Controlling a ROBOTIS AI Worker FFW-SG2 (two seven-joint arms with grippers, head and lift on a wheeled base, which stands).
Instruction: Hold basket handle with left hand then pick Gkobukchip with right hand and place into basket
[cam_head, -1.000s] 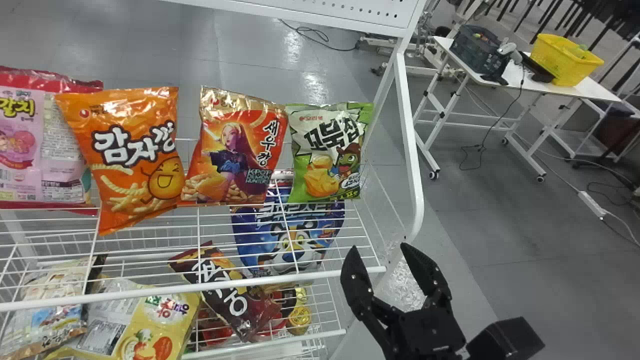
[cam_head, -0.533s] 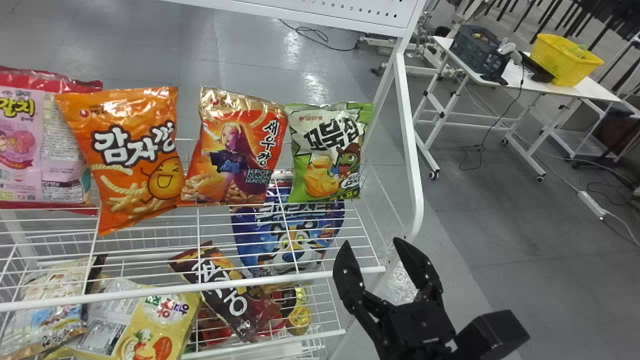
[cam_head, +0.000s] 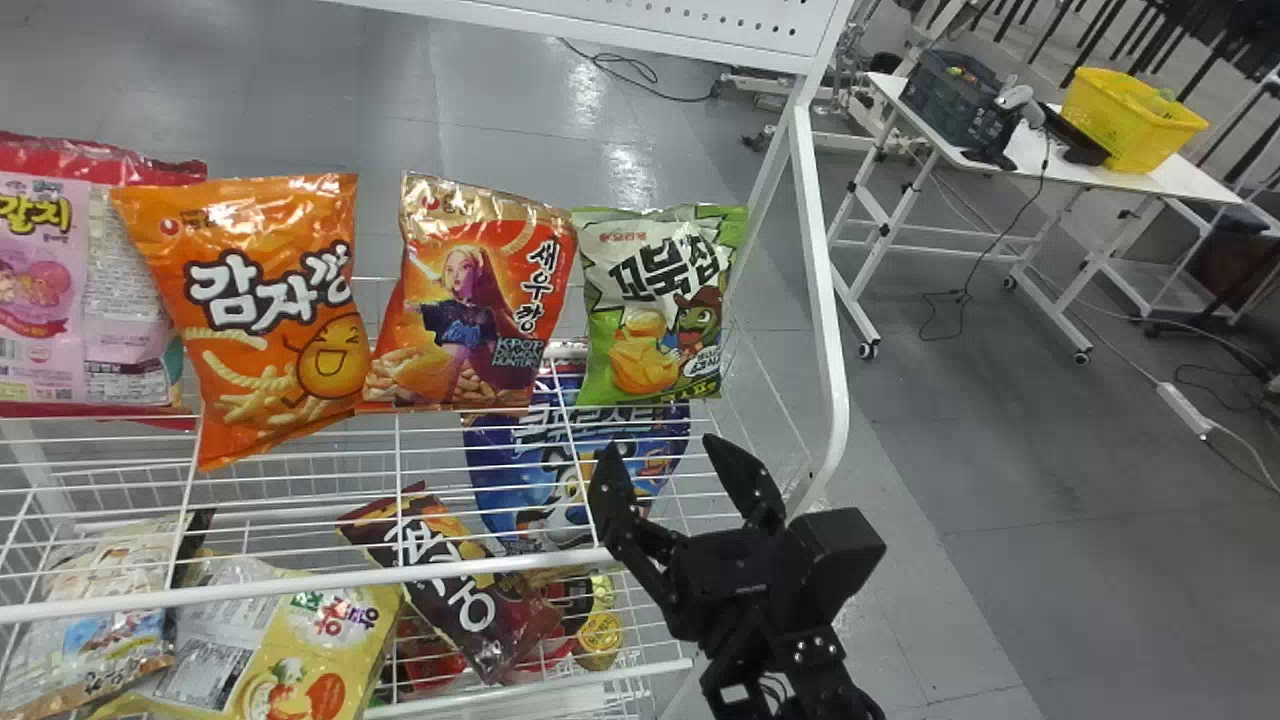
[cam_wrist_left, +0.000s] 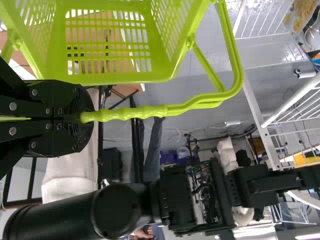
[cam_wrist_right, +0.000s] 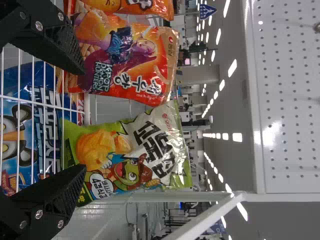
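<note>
Nearest us, the left gripper (cam_wrist_left: 84, 117) is clamping the green handle (cam_wrist_left: 145, 111), its two flat fingers pressed together around the grip, and the basket (cam_wrist_left: 115, 77) is hanging from it. So the holding half of the job is looking settled!

A little farther in, on the right, the right gripper (cam_head: 663, 448) is hovering over the near rail (cam_head: 300, 582) of the upper wire shelf, fingers spreading wide, nothing between them. Below, a brown snack bag (cam_head: 445, 590) is lying on the lower level.

And here's the target: the Gkobukchip (cam_head: 650, 300), the green and white bag, is standing toward the far side at the right end of the upper shelf, just ahead of that waiting gripper. Just to its left, the orange-red bag (cam_head: 470, 300) is crowding in close. We're seemingly lining up for the pick; the grasp is still to come. The next move is calling for a small drift right, then a straight push far enough for the fingers to straddle the green bag without catching its neighbour, before a gentle squeeze.

Way off at far right, a yellow basket (cam_head: 1120, 130) is sitting on a white surface (cam_head: 1190, 178).
</note>
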